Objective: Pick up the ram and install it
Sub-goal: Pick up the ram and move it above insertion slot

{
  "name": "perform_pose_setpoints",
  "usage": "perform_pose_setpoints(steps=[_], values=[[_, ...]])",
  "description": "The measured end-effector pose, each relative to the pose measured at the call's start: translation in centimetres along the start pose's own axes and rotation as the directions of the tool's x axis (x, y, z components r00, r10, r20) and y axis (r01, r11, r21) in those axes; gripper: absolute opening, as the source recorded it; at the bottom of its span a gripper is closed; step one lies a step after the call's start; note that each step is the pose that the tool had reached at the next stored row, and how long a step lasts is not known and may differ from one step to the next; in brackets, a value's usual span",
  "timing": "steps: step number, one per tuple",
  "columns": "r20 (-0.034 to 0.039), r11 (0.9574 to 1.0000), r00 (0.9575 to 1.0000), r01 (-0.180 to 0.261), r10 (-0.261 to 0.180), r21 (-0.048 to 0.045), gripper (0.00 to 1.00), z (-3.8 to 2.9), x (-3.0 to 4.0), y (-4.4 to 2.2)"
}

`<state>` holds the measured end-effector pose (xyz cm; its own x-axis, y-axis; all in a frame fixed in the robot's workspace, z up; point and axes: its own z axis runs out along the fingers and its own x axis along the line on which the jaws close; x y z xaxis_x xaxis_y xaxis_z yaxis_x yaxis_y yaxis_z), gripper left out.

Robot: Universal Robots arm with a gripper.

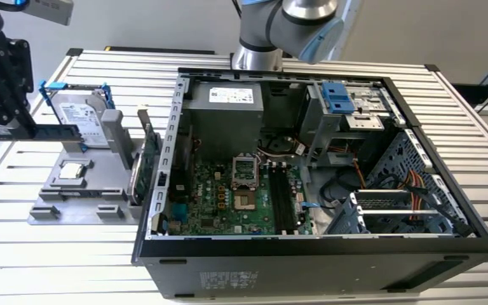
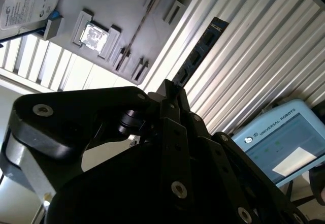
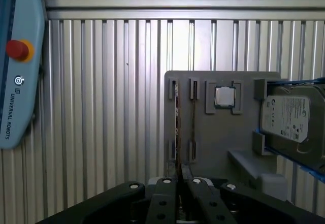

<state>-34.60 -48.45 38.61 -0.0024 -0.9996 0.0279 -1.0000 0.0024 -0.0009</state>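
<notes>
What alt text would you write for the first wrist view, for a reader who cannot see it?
The black gripper holds the ram edge-on, seen as a thin line, above a grey holder plate on a slatted metal table. The plate carries a processor chip, a hard drive and another thin stick in a slot.

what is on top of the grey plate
On the grey plate: a hard drive, a processor chip, a green card on edge and a thin board in a slot. The ram in the gripper partly hides the next slot.
</notes>
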Motion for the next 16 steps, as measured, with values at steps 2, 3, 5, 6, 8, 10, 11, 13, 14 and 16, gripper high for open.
perform_pose_setpoints(steps=[2,3,5,6,8,10,11,13,14,16], values=[[-0.0001,1.0,1.0,0.0,0.0,0.0,0.0,0.0,0.0,-0.24],[-0.0001,1.0,1.0,0.0,0.0,0.0,0.0,0.0,0.0,-0.36],[-0.0001,1.0,1.0,0.0,0.0,0.0,0.0,0.0,0.0,-0.64],[-0.0001,1.0,1.0,0.0,0.0,-0.0001,0.0,0.0,0.0,-0.81],[-0.0001,1.0,1.0,0.0,0.0,-0.0001,0.0,0.0,0.0,-1.14],[-0.0001,1.0,1.0,0.0,0.0,-0.0001,0.0,0.0,0.0,-1.48],[-0.0002,1.0,1.0,0.0,0.0,-0.0001,0.0,0.0,0.0,-1.65],[-0.0003,1.0,1.0,0.0,0.0,-0.0002,0.0,0.0,0.0,-2.0],[-0.0005,1.0,1.0,0.0,0.0,-0.0002,0.0,0.0,0.0,-2.19],[-0.0006,1.0,1.0,0.0,0.0,-0.0006,0.0,0.0,0.0,-2.59]])
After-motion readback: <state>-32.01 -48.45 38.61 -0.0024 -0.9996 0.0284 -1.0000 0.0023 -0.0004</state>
